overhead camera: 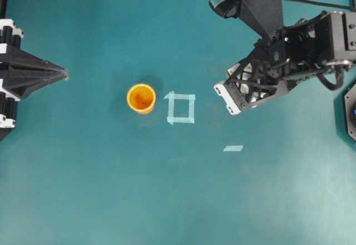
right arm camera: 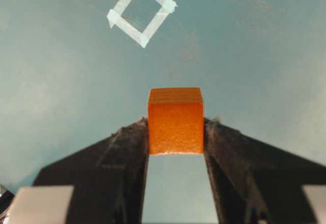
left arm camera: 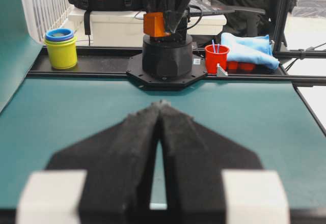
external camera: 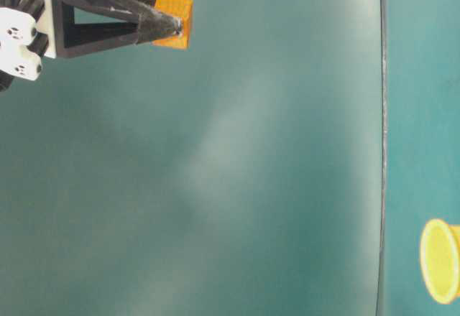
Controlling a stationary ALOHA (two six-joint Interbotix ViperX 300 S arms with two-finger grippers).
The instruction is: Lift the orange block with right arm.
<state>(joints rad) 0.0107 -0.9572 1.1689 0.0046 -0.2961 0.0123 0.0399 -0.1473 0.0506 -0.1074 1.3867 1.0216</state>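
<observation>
The orange block (right arm camera: 175, 121) is a small cube pinched between the two black fingers of my right gripper (right arm camera: 175, 127), which is shut on it. It hangs above the teal table. The table-level view shows the orange block (external camera: 173, 21) at the tips of the right gripper (external camera: 177, 24), up in the air. From the left wrist view the orange block (left arm camera: 155, 24) sits high, in front of the right arm. In the overhead view the right arm (overhead camera: 278, 61) covers the block. My left gripper (overhead camera: 65, 75) rests at the left edge, shut and empty.
A yellow-orange cup (overhead camera: 141, 98) stands upright near the table's middle, with a square of pale tape (overhead camera: 181, 108) just right of it and a short tape strip (overhead camera: 233, 148) further right. Beyond the far edge sit stacked cups (left arm camera: 60, 48), a red cup (left arm camera: 216, 58) and a blue cloth (left arm camera: 249, 48).
</observation>
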